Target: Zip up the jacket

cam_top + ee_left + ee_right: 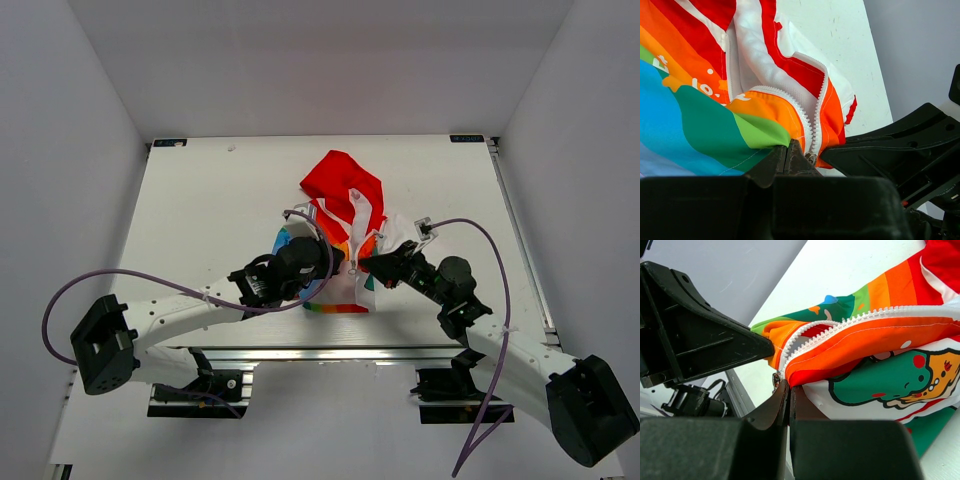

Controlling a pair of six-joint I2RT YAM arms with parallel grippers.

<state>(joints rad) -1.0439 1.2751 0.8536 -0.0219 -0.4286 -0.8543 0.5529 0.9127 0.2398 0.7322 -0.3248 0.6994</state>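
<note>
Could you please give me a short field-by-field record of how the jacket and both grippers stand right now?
jacket: crumpled in the middle of the table
hood: red, on the side away from the arms
zipper: white teeth, the two rows apart along the stretch in view
left gripper: shut on the rainbow panel's edge beside the zipper's slider, partway up the jacket
right gripper: shut on the opposite edge at the same place, next to the cartoon print
grippers to each other: tips close together, facing across the zipper

A white table (pixel 200 200) sits inside grey walls (pixel 90 80), with a metal rail (pixel 330 353) along its near edge.
</note>
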